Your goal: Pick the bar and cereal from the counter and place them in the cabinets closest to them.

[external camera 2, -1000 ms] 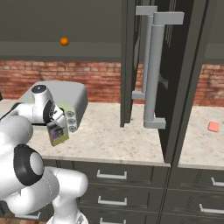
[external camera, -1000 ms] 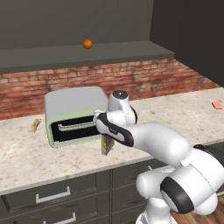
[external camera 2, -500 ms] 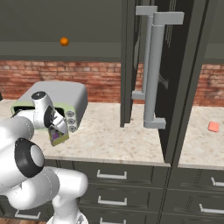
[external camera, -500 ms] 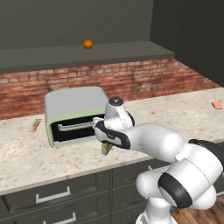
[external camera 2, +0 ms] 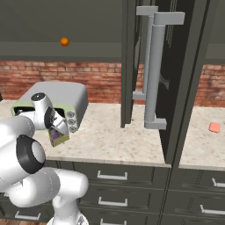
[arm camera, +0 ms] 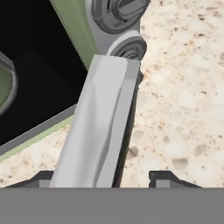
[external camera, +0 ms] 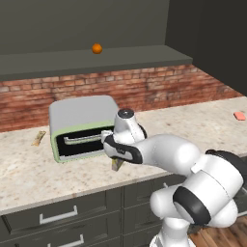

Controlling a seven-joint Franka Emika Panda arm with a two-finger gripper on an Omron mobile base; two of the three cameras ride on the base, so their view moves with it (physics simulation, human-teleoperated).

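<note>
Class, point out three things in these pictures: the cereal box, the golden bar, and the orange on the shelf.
cereal box (external camera 2: 58, 136), right base view, printed front face.
bar (external camera: 38, 138), left base view, wrapper middle.
orange (external camera: 97, 48), left base view, its centre.

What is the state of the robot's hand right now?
Hand: jaws partly closed around the cereal box; whether they grip it cannot be told.

Cereal (external camera 2: 58, 136) stands, seemingly tilted, before toaster oven (external camera 2: 66, 99).
</note>
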